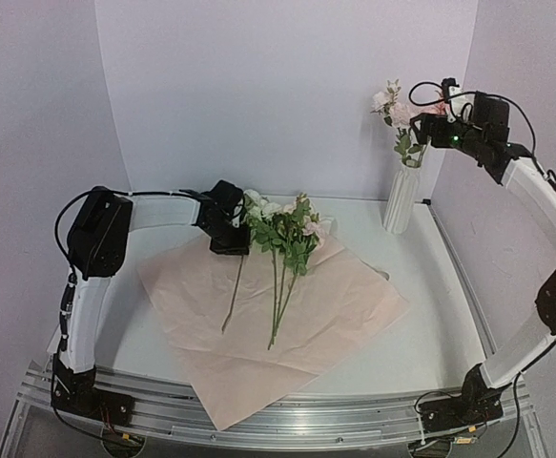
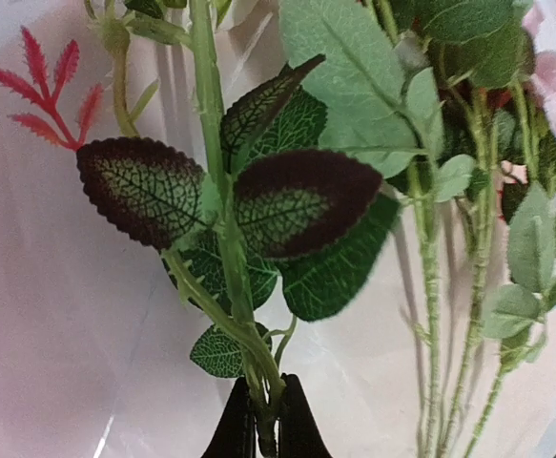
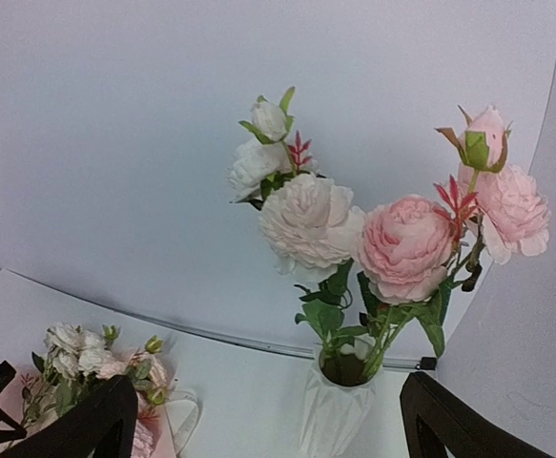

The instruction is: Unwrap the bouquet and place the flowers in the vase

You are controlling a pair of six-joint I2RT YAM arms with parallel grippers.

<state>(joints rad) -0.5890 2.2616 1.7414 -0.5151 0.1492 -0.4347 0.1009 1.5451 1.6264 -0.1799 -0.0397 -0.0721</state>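
Observation:
The bouquet is undone: its pale pink wrapping paper (image 1: 268, 315) lies spread flat on the table. Several loose flowers (image 1: 282, 229) rest on it, stems toward the near edge. My left gripper (image 1: 230, 229) sits at their left side. In the left wrist view that gripper (image 2: 266, 429) is shut on a thorny green flower stem (image 2: 222, 239) just below its leaves. The white ribbed vase (image 1: 401, 198) stands at the back right with pink and white flowers (image 1: 397, 110) in it. My right gripper (image 1: 430, 124) hovers open beside those blooms, above the vase (image 3: 339, 410), holding nothing.
More stems (image 2: 430, 286) lie to the right of the held one. The right wall stands close behind the vase. A white backdrop (image 1: 287, 86) closes off the back of the table, and a metal rail (image 1: 354, 420) runs along its near edge.

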